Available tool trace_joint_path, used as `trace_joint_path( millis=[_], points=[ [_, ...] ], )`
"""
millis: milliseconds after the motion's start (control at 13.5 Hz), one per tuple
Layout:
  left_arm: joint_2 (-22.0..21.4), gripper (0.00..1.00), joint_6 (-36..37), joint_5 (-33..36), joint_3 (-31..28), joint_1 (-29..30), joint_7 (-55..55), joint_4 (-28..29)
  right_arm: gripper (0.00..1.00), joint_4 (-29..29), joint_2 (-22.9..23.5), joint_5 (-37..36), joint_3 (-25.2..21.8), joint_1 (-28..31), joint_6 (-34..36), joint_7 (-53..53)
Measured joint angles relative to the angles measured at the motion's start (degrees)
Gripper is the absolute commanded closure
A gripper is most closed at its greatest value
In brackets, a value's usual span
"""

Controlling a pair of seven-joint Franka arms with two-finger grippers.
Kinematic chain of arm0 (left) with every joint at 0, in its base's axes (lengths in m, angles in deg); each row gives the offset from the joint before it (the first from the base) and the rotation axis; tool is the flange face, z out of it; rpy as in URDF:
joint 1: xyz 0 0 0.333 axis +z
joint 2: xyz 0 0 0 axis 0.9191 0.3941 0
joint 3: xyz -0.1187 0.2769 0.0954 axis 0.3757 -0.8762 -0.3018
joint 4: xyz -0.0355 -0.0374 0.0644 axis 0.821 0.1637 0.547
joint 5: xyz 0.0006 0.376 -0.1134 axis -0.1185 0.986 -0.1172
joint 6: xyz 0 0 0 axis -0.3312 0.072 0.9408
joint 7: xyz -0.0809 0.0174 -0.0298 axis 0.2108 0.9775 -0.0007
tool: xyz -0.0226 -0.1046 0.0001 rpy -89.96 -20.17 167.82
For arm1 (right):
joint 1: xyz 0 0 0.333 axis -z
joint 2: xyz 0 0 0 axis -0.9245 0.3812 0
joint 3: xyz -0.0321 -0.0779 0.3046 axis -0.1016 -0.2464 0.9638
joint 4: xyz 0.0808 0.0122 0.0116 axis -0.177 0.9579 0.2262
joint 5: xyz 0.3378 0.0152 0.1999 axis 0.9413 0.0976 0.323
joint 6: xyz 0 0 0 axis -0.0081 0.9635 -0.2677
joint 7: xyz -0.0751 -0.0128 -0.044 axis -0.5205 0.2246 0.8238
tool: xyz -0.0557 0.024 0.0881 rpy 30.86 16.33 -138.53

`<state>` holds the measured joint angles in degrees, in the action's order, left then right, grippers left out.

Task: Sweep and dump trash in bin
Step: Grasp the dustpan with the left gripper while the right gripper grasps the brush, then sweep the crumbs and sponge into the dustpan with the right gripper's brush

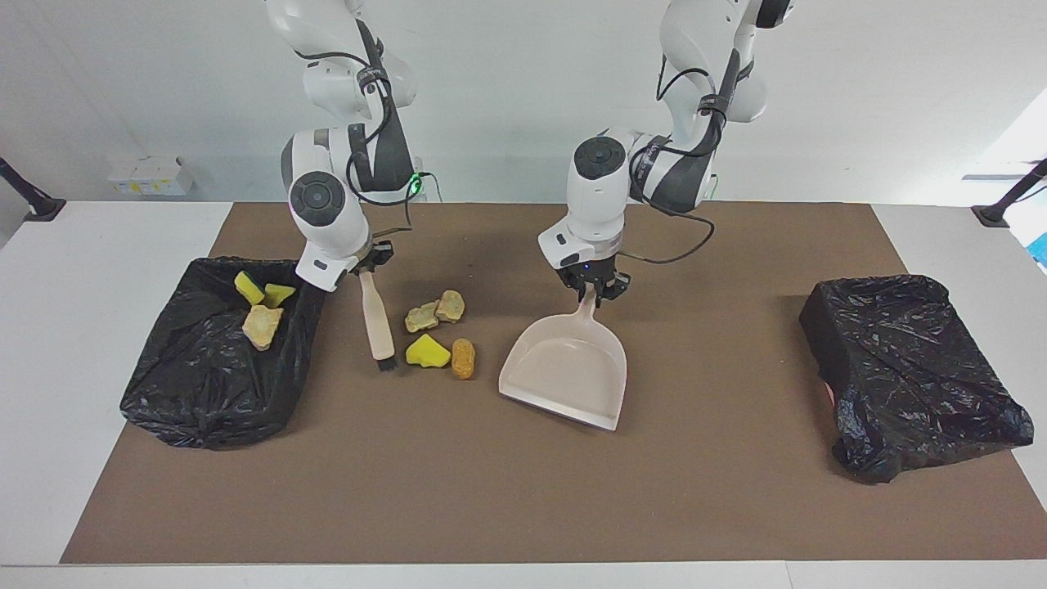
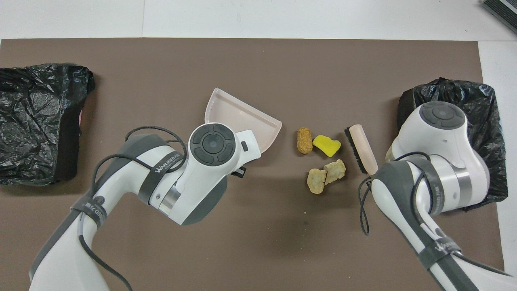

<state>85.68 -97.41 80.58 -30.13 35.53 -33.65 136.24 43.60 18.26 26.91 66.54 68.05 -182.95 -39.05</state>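
The dustpan (image 1: 568,370), stiff and light, is pinched at its handle by the left end effector (image 1: 595,292). The brush (image 1: 378,324) is pinched by the right end effector (image 1: 367,263). Four soft, featherlight trash (image 1: 427,352) chunks lie between them on the desk; three lie in the bin (image 1: 214,384).

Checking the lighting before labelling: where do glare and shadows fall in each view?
Facing view: sheen speckles the closed black bag; the dustpan casts a soft shadow on the brown mat. Overhead view: a blurry arm shadow darkens the mat; no harsh glare.
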Motion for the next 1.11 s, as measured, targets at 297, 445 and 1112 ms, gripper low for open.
trace_joint_path(
  millis=[297,445,1112],
  points=[
    [0.0,1.00,1.1,0.1,0.0,2.2,-19.7,0.2,1.00,7.9,-3.2,1.4,0.4,-0.4,-6.1,4.8],
    [0.0,1.00,1.9,0.1,-0.2,2.9,-30.6,0.2,1.00,8.6,-3.3,2.6,0.4,-1.5,-7.5,8.6],
    [-0.9,1.00,6.1,0.2,0.4,3.1,-37.1,0.7,1.00,8.1,-1.8,8.4,0.7,-11.5,-10.4,26.1]
  ],
)
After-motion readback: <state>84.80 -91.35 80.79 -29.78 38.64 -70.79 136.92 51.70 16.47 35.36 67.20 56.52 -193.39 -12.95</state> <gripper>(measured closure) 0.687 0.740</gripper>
